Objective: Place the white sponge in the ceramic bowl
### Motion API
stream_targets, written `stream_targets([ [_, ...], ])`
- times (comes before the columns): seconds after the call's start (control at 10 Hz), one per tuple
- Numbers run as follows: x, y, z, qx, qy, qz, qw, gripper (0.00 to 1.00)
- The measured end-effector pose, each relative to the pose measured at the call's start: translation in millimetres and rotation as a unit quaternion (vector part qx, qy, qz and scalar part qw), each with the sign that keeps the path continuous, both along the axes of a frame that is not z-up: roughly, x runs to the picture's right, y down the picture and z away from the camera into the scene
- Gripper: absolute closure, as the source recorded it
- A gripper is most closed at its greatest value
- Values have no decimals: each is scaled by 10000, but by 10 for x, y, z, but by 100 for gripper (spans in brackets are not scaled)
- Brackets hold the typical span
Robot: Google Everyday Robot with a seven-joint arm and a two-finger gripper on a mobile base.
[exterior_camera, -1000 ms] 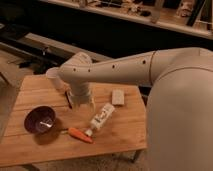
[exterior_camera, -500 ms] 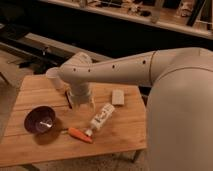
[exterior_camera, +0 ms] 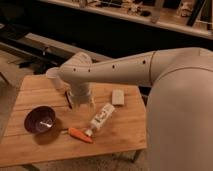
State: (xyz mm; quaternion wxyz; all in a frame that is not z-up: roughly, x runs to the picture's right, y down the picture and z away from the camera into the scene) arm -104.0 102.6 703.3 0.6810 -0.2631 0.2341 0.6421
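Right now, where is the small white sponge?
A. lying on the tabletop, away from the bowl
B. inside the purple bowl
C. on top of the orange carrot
A: the white sponge lies on the wooden table, apart from the ceramic bowl, with the gripper hanging over the table between them.

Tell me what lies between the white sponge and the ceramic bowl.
In the camera view, the pincer hangs between the white sponge and the ceramic bowl.

One camera looks steeply down, fairly near, past the robot's bulky pale arm (exterior_camera: 130,67) onto the rectangular light wooden table (exterior_camera: 125,135). The gripper (exterior_camera: 81,102) hangs over the table, at 8 o'clock from frame centre.
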Motion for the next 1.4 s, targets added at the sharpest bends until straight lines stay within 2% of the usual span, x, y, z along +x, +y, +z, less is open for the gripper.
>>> stream_targets([
  [0.6, -5, -5, 10, -10, -11, -5, 10000, 35],
  [0.8, -20, -68, 97, -16, -142, -112, 9998, 35],
  [0.9, 56, -320, 230, 119, -250, -146, 9995, 35],
  [1.0, 161, -490, 301, 206, -256, -126, 9994, 35],
  [1.1, 362, -743, 398, 330, -218, -65, 9992, 35],
  [1.3, 812, -1257, 571, 568, -128, 204, 9981, 35],
  [1.4, 1001, -1397, 640, 605, -86, 313, 9976, 35],
])
